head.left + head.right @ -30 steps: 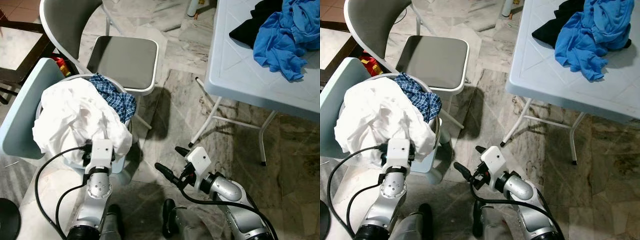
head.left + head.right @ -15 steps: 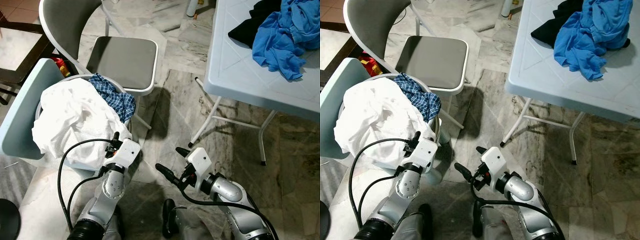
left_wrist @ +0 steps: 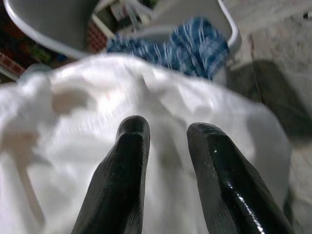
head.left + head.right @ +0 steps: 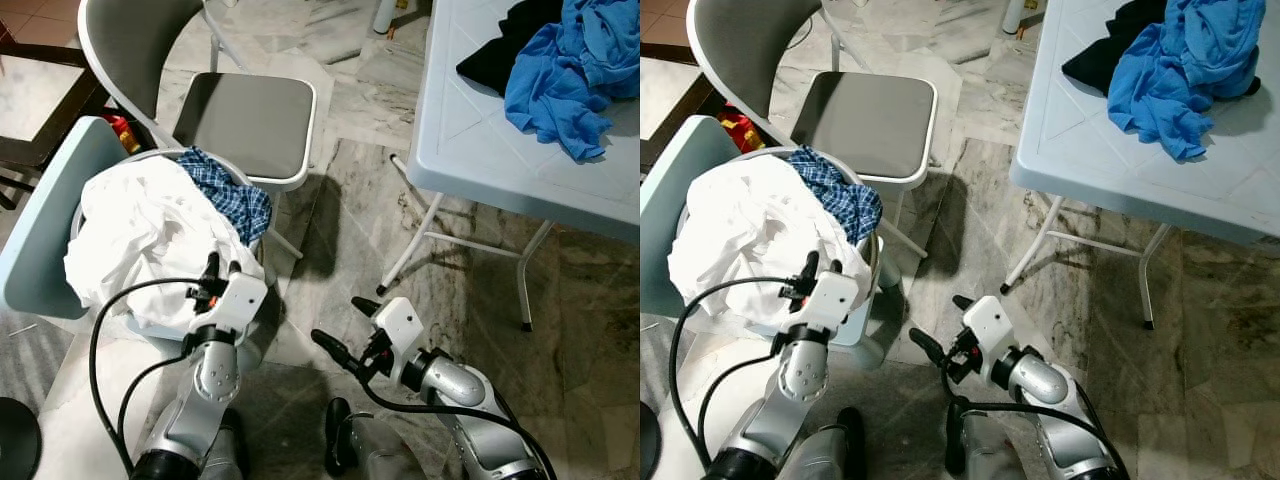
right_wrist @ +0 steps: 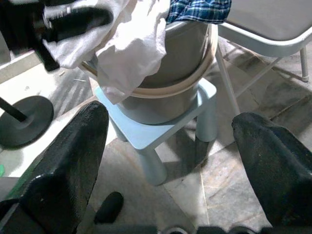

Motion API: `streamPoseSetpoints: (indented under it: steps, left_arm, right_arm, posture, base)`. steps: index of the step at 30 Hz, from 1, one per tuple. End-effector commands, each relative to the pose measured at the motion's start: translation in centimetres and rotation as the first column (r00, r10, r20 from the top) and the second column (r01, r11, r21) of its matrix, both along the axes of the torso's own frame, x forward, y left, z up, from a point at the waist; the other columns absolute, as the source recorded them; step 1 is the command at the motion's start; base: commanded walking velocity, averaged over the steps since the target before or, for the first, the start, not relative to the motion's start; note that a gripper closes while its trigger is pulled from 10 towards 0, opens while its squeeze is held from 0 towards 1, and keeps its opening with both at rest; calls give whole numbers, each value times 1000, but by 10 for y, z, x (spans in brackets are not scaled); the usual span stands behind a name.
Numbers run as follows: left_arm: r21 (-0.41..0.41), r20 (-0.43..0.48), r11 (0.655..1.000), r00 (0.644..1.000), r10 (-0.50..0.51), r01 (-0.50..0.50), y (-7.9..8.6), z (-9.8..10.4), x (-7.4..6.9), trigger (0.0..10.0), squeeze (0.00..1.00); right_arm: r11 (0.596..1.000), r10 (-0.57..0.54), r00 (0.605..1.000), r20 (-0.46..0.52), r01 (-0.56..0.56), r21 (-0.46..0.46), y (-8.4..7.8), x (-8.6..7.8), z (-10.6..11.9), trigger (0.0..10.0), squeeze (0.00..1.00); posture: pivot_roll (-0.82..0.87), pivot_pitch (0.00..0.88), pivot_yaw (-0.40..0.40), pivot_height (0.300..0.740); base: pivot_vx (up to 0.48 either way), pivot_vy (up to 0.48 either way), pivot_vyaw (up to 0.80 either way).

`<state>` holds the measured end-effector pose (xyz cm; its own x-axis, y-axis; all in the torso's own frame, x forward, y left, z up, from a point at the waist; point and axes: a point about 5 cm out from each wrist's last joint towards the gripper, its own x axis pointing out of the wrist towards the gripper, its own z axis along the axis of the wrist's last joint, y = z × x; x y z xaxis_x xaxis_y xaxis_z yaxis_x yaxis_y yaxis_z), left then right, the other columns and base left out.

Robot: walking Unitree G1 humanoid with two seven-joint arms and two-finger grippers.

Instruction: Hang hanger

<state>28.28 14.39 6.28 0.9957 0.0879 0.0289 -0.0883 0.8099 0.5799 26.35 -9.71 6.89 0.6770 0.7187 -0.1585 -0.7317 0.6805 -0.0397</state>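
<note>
While left hand nears white cloth, fingers parted

A laundry basket stands on a small stool at the robot's ten o'clock, heaped with a shirt; a checked garment lies in it on the far side. Just behind the basket, at eleven o'clock, is a folding chair. At two o'clock stands a folding table with crumpled clothes on it.
</note>
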Motion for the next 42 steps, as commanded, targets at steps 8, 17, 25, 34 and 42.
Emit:
streamPoseSetpoints:
  steps: [8,17,25,34,42]
  left_arm:
    - [-78,-64,996,997,40,-45,-1,-7,8,10000,1000]
    - [-33,-67,998,996,53,-55,-3,-7,18,10000,1000]
    - [-47,-109,996,992,70,-76,-1,-15,18,10000,1000]
    - [-47,-87,992,990,110,-115,6,-12,18,10000,1000]
    - [-59,-131,982,976,173,-182,31,-23,11,0,180]
  right_arm:
    - [1000,-1,999,-35,1,-11,-2,-7,-8,10000,0]
    - [1000,-16,999,-31,16,-12,-4,-7,-8,10000,0]
    - [1000,-21,999,-30,21,-10,-4,-6,-8,10000,0]
    - [1000,-19,999,-30,19,-13,-5,-4,-8,10000,0]
    - [1000,-17,999,-31,16,-16,-5,-5,-9,10000,0]
  posture:
    - [-123,334,-111,740]
    - [-140,321,-100,740]
    - [-135,316,-95,740]
    - [-130,313,-97,740]
    - [-128,310,-101,740]
  base:
    - [0,0,0]
    - [0,0,0]
    - [0,0,0]
    - [0,0,0]
    - [0,0,0]
